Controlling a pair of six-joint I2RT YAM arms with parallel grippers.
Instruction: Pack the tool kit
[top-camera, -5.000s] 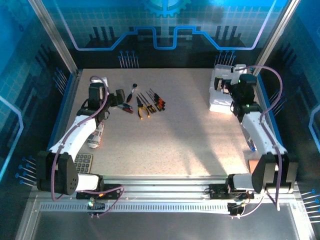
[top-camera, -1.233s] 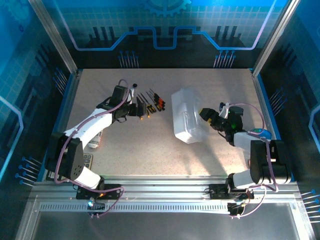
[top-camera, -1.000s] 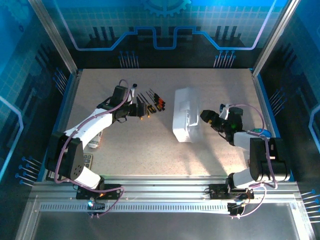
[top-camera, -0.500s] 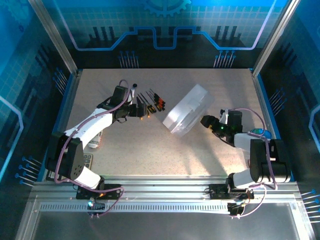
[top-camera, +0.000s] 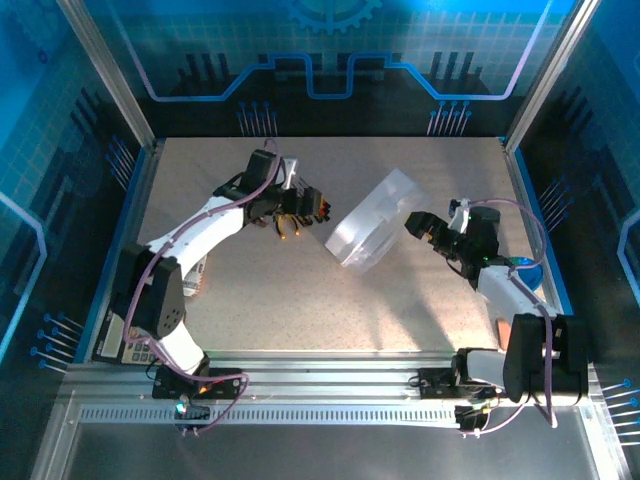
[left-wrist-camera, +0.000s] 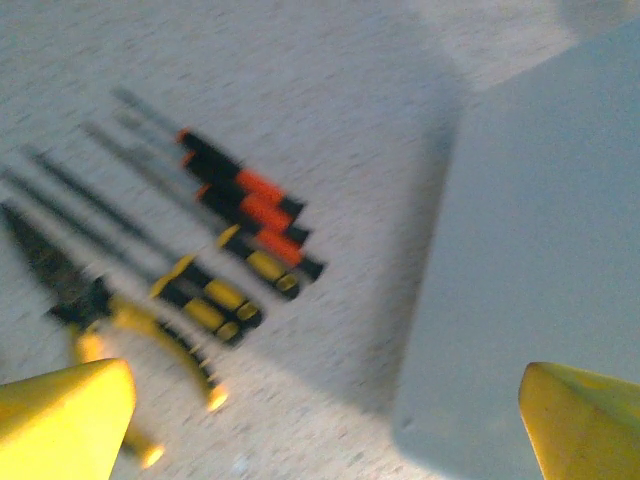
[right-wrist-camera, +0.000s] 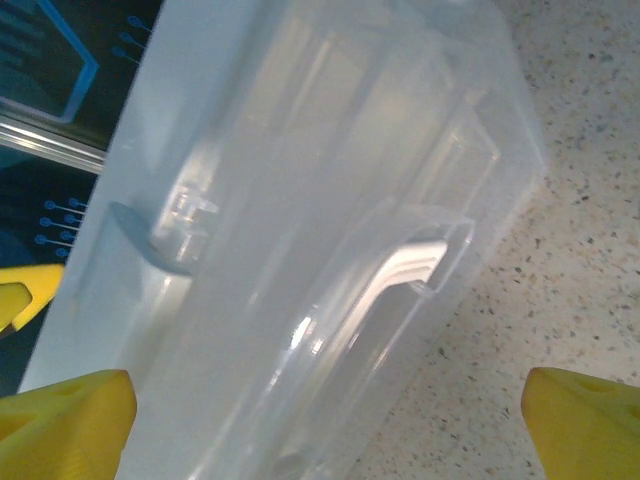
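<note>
The left end effector (left-wrist-camera: 325, 418) had its two yellow fingers wide apart and held nothing. It was moving well above the row of tools, tilted toward the clear plastic case. Directly below lay the screwdrivers with red and black handles (left-wrist-camera: 245, 195), next to them the screwdrivers with yellow and black handles (left-wrist-camera: 215, 290), and at the side the pliers (left-wrist-camera: 100, 310) with yellow grips. All lay loose on the table (top-camera: 300, 300), side by side and nearly parallel. The wrist picture was blurred, so I could not tell which tool, if any, the open fingers were meant to take.

The right end effector (right-wrist-camera: 325, 425) was also spread open and empty. It faced the clear plastic case (right-wrist-camera: 330, 200), whose carrying handle (right-wrist-camera: 400, 270) was turned toward it. From above, this end effector (top-camera: 418, 226) was just beside the right end of the case (top-camera: 370, 232); I could not tell if it touched.

The case lay diagonally in the middle of the table, between the two arms and close to the tools, probably so that both arms could reach it. Its lid seemed to be down, although the clear plastic made this hard to confirm. Nothing was visible inside, so the packing looked not yet begun, and I think the lid must be opened first.
</note>
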